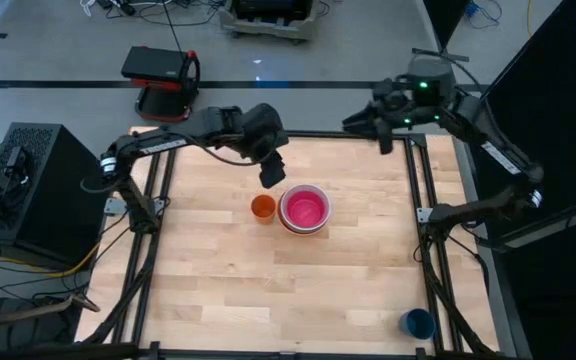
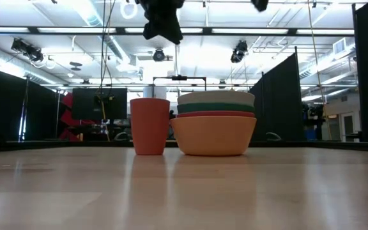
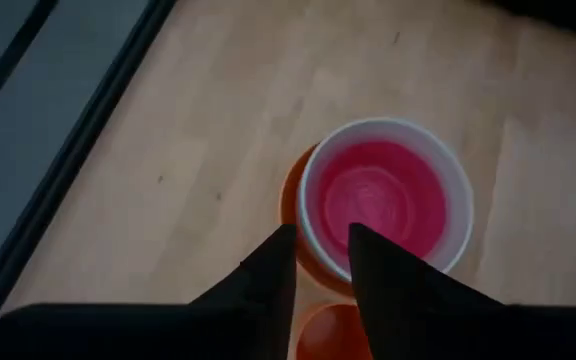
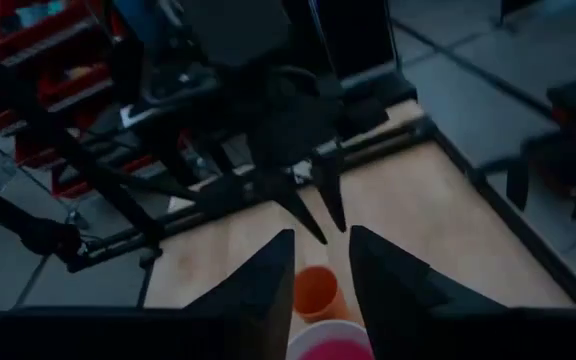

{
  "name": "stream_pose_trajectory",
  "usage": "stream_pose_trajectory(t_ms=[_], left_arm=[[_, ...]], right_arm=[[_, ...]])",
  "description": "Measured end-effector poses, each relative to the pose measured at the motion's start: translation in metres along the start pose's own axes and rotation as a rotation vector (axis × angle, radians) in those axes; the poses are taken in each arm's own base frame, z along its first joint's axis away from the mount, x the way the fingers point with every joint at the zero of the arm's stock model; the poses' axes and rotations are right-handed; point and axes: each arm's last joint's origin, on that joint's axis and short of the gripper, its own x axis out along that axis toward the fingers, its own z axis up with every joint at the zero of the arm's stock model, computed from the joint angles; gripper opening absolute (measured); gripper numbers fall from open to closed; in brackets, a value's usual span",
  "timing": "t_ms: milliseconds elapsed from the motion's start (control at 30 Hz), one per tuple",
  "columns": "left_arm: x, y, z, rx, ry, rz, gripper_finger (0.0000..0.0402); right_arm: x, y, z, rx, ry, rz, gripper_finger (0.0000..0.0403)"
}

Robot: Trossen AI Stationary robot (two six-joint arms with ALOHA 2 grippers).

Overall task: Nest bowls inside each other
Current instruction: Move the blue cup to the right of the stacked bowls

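Observation:
The bowls stand nested in one stack point(image 1: 303, 209) at the table's middle. In the low view the yellow-orange bowl point(image 2: 213, 136) rests on the table, with the red-orange rim point(image 2: 216, 114), teal rim point(image 2: 216, 107) and white rim point(image 2: 216, 98) above it. The pink bowl point(image 3: 380, 200) sits inside the white one. My left gripper point(image 1: 272, 176) hangs in the air just beyond the stack's far left, fingers point(image 3: 268, 262) slightly apart, with nothing between them. My right gripper point(image 1: 358, 120) is raised over the table's far right edge, also narrowly open and empty point(image 4: 321, 245).
An orange cup point(image 1: 263, 208) stands upright on the table, close against the stack's left side point(image 2: 149, 126). A dark blue cup point(image 1: 418, 323) stands at the near right corner. The metal frame rails point(image 1: 423, 250) run along the table's sides.

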Motion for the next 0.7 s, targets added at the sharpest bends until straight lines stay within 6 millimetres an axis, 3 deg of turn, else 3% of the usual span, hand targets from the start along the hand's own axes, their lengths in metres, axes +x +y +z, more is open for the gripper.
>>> stream_pose_trajectory(t_ms=[167, 433, 700], left_arm=[[-0.005, -0.002, -0.011, 0.003, -0.125, -0.107, 0.0066], [-0.011, -0.001, -0.029, -0.055, -0.211, -0.168, 0.0063], [-0.015, -0.001, -0.045, -0.116, -0.252, -0.202, 0.0063]], right_arm=[[-0.003, 0.020, -0.020, -0.007, 0.051, 0.079, 0.0061], [0.005, 0.045, -0.069, 0.039, 0.331, 0.192, 0.0036], [-0.001, 0.069, -0.112, 0.027, 0.620, 0.244, 0.0012]])
